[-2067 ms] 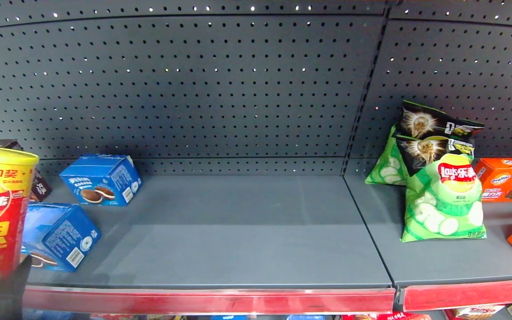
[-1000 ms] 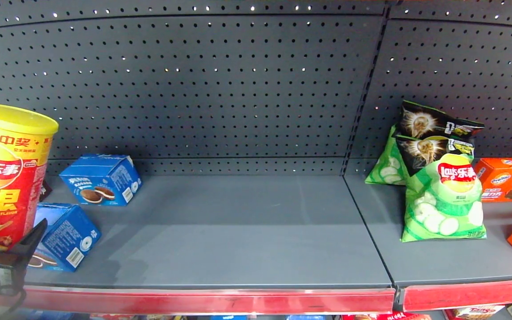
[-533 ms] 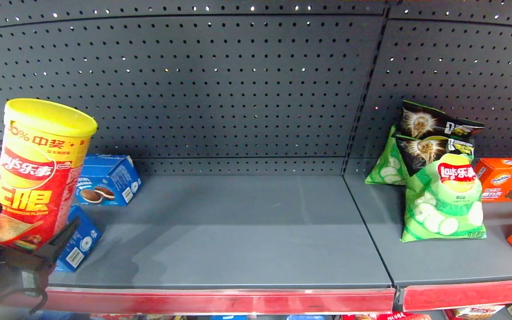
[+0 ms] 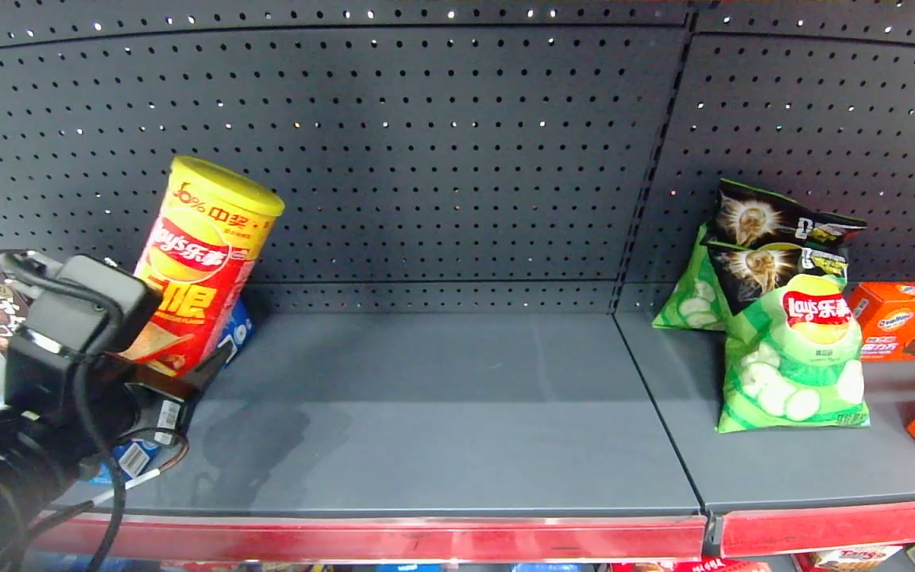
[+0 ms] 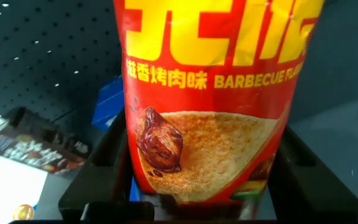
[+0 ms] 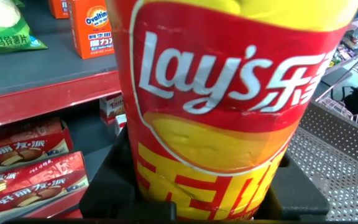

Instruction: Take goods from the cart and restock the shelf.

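My left pincer [image 4: 171, 365] grips the bottom of a red chips can [image 4: 199, 262]. The can leans over the left end of the shelf [image 4: 442, 413], in front of a blue box [image 4: 240, 327]. My right pincer [image 6: 207, 186] holds a second chips can [image 6: 229, 93].

1. the shelf [image 4: 442, 413] is evenly lit; a soft shadow is cast near its left front edge below the chip can [image 4: 199, 262].
2. bright pinpoints are seen through the pegboard [image 4: 426, 159] holes.
3. the pegboard's top edge is bowed by lens distortion.
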Controlling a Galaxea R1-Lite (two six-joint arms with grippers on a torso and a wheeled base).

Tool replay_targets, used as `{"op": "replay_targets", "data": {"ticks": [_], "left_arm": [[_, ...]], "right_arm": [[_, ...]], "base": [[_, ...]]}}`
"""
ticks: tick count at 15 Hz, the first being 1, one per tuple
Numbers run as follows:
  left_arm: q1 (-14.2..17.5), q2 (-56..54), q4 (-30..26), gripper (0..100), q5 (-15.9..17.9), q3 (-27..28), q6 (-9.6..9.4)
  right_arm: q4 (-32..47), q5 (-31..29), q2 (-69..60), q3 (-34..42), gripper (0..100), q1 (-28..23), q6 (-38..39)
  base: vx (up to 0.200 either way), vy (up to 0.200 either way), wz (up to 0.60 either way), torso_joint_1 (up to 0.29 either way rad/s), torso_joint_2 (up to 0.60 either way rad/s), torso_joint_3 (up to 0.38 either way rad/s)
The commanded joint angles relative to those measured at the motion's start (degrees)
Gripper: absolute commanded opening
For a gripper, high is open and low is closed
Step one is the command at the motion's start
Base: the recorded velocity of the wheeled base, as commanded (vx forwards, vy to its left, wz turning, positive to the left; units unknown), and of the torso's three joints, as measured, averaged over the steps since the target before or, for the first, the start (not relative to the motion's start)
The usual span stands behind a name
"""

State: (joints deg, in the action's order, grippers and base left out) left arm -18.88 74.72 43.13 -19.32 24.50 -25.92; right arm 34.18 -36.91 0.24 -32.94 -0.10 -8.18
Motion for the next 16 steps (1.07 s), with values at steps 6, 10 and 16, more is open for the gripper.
{"op": "replay_targets", "data": {"ticks": [6, 10, 16], "left_arm": [[-9.15, 11.42, 5.47, 0, -0.28, 2.57, 17.57], [-12.23, 11.42, 4.59, 0, 3.15, 3.80, 24.25], [-7.31, 14.76, 4.86, 0, 14.84, 6.43, 27.24]], "right_arm": [[0.36, 0.00, 0.02, 0.07, 0, 0.01, 0.45], [0.36, 0.00, -0.07, 0.16, 0, 0.01, 0.45], [0.62, 0.17, 0.02, 0.24, 0, 0.01, 0.36]], "base": [[0.000, 0.000, 0.00, 0.000, 0.00, 0.000], [0.000, 0.000, 0.00, 0.000, 0.00, 0.000], [0.000, 0.000, 0.00, 0.000, 0.00, 0.000]]}}
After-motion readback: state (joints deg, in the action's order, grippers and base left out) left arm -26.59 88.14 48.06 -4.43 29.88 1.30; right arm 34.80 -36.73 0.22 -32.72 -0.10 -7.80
